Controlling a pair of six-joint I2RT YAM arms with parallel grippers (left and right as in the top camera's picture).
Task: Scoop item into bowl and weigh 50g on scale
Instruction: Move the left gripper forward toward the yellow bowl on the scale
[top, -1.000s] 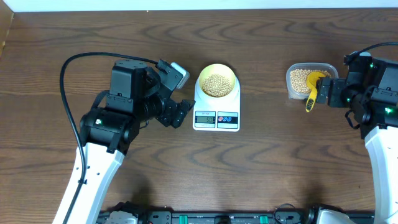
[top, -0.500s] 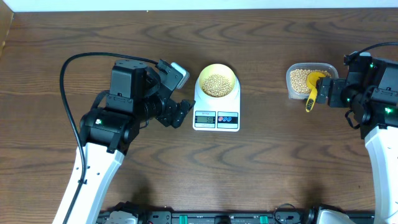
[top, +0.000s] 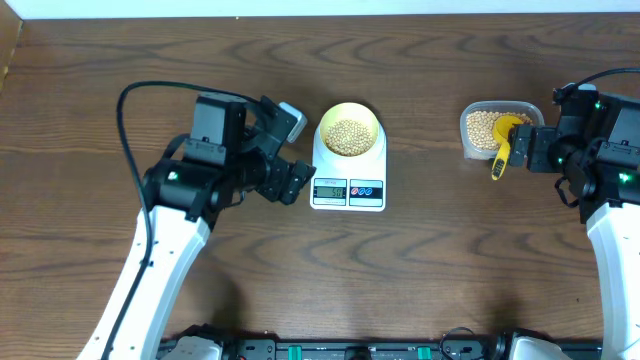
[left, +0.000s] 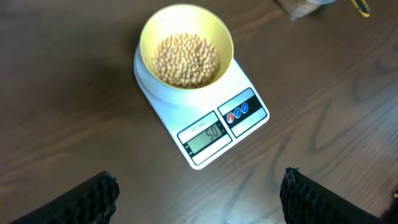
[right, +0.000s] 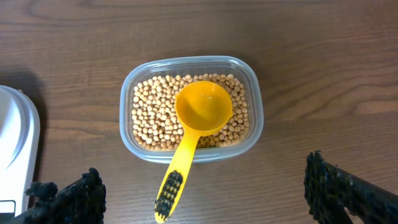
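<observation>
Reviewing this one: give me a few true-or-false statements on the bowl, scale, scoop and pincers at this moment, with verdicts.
1. The bowl of beans sits on the scale. True.
2. The display reads 50. True.
3. The right pincer grips the scoop. False: it is open, and the scoop rests in the tub, handle over its rim.
4. The scoop's cup is full. False: it is empty.
5. The left pincer is open, clear of the scale. True.
</observation>
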